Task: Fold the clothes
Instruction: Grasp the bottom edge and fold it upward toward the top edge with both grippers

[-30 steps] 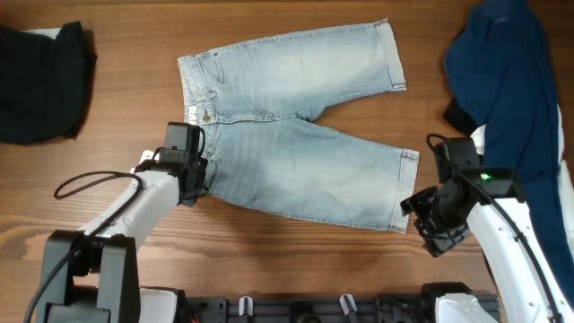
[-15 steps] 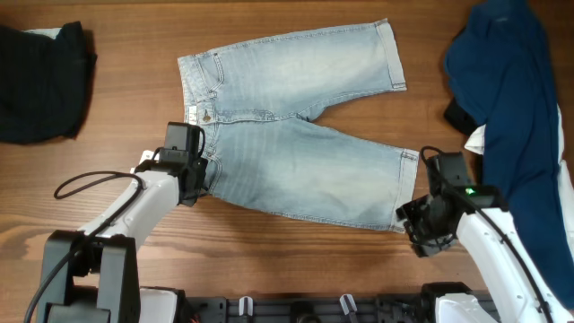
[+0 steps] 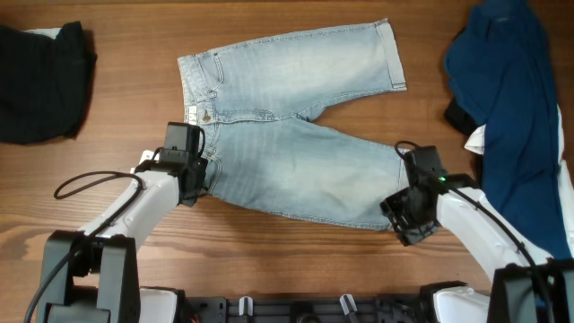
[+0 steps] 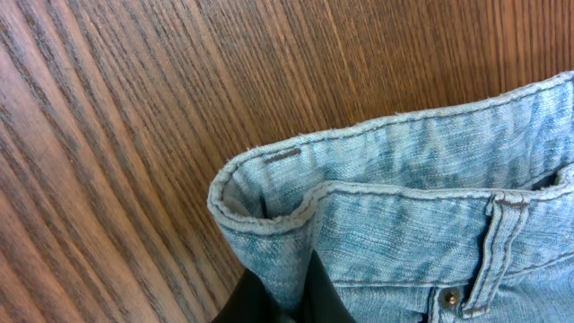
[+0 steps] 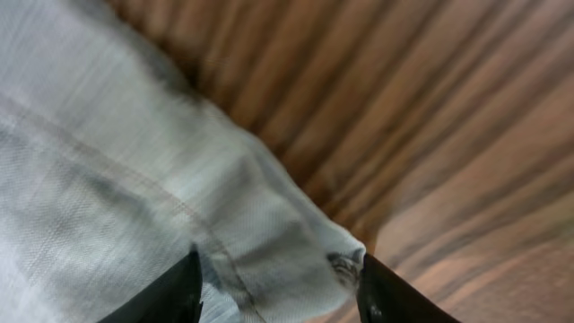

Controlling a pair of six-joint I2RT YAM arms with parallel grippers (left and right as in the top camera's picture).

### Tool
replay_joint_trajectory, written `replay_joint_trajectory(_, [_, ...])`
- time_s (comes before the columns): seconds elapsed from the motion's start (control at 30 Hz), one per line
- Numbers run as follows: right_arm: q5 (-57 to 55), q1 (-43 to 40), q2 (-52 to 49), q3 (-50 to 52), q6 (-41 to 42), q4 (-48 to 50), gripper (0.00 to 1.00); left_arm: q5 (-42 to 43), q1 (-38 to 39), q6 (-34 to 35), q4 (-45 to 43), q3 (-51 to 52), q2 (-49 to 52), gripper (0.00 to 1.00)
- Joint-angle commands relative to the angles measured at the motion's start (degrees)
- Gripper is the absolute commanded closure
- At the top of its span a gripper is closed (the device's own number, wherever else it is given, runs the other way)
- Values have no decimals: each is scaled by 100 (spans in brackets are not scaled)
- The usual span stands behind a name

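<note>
No readable text anywhere, shorts (image 3: 296,170) included

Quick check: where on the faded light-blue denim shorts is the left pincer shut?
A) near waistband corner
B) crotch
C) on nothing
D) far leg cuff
A: the left wrist view shows the left pincer pinching the bunched waistband corner of the faded light-blue denim shorts.

A black garment (image 3: 40,81) lies bunched at the far-left edge of the wooden table (image 3: 287,18). A dark-blue garment (image 3: 511,99) sprawls along its right side.
</note>
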State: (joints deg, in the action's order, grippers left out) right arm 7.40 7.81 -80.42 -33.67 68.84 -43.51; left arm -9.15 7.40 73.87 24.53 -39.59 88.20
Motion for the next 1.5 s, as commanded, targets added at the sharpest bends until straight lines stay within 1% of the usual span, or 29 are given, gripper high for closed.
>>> replay_joint_trajectory(0.0, [52,264,-551,155,31,144,56,-116,-48,33,98,219,173,96])
replay_joint_trajectory(0.1, [46,273,-627,153,11,98,79,-35,-48,31,245,219,170,96])
replay_joint_trajectory(0.13, [28,273,-625,153,7,81,91,13,-48,31,334,219,170,93])
replay_joint_trajectory(0.17, [28,273,-625,153,-57,81,96,31,-48,31,428,219,173,93])
replay_joint_trajectory(0.2, [31,273,-625,153,-133,87,96,26,-48,31,507,221,173,96])
replay_joint_trajectory(0.4, [11,264,-597,63,-748,48,96,11,-50,31,592,219,168,96])
replay_joint_trajectory(0.57, [-24,260,-352,-417,-1257,-470,96,31,-55,-11,704,197,-122,96])
replay_joint_trajectory(0.7, [-153,260,-52,-990,-1661,-1049,96,37,-55,-72,1086,131,-723,96])
replay_joint_trajectory(0.73, [-153,260,44,-1150,-1792,-1185,96,122,-55,-251,1213,81,-977,96])
replay_joint_trajectory(0.83, [-168,260,260,-1464,-1888,-1486,96,293,-52,-487,1585,-81,-1539,96])
replay_joint_trajectory(0.93, [-267,256,511,-1740,-1945,-1821,96,293,-52,-487,2085,-249,-2135,96])
replay_joint_trajectory(1.13, [-577,160,1161,-2214,-2124,-2708,96,317,-52,-487,2809,-286,-3163,96])
replay_joint_trajectory(1.27, [-704,-39,1611,-2509,-2308,-3309,96,350,-52,-487,3272,-286,-3600,96])
replay_joint_trajectory(1.47, [-811,-245,2205,-3038,-2767,-4028,96,570,-52,-485,3694,-286,-4044,96])
